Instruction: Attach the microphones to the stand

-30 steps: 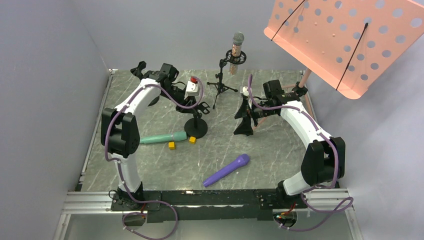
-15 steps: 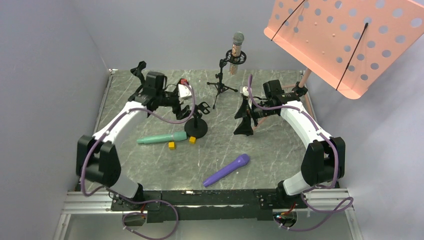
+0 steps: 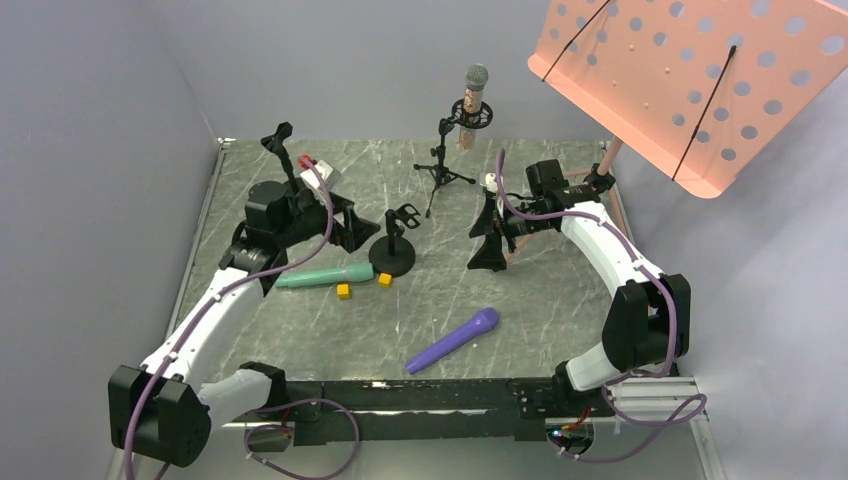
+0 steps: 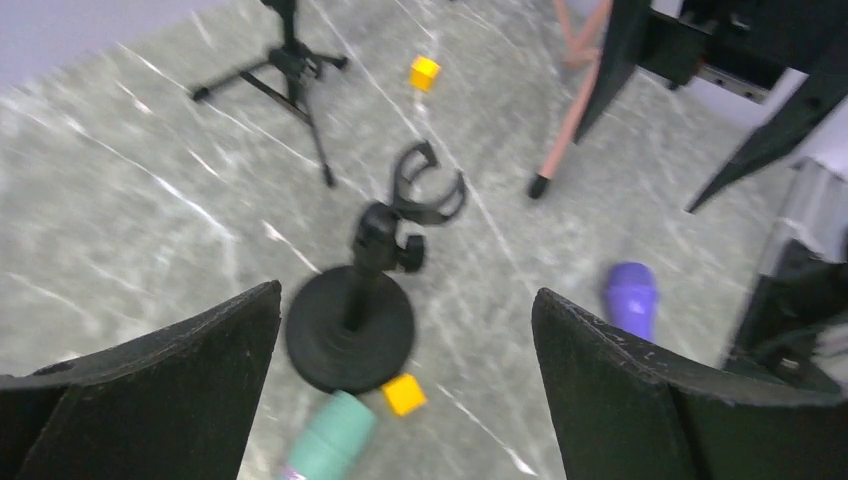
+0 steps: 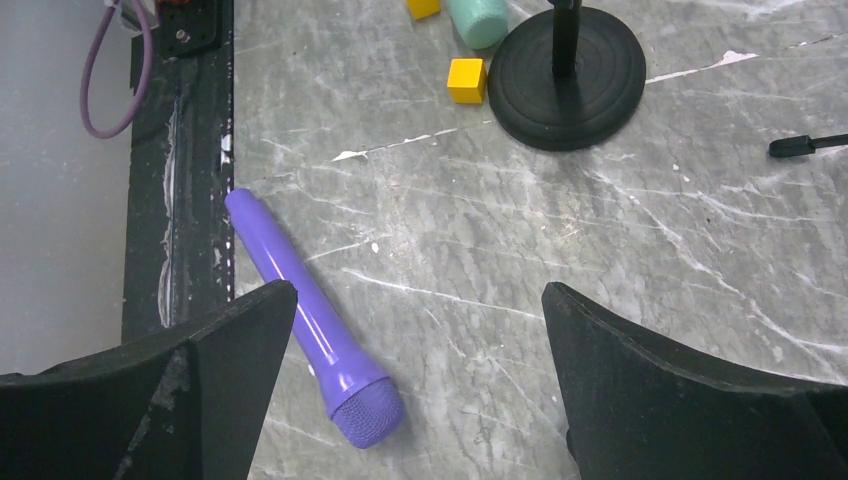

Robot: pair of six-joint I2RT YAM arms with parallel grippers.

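Observation:
The glittery copper microphone [image 3: 472, 104] stands clipped in the tripod stand [image 3: 443, 168] at the back. On the table lies the teal microphone [image 3: 325, 276] [image 4: 328, 442], its head against the black round-base stand [image 3: 392, 256] [image 4: 350, 330], whose clip [image 3: 403, 214] [image 4: 426, 188] is empty. The purple microphone [image 3: 455, 340] [image 5: 312, 322] lies nearer the front. My left gripper [image 3: 345, 228] [image 4: 407, 292] is open, hanging left of the round-base stand and holding nothing. Open as well, my right gripper [image 3: 488, 245] [image 5: 420, 290] hovers above the table with the purple microphone under its left finger.
Two yellow cubes [image 3: 343, 291] [image 3: 385, 280] lie beside the round base. Another small black stand [image 3: 280, 140] is at the back left. An orange perforated music desk [image 3: 690, 80] overhangs the back right, its pink legs [image 4: 568, 110] on the table.
My left gripper opened and the left arm drew back to the left, away from the round-base stand's clip. The right arm and the microphones have not moved.

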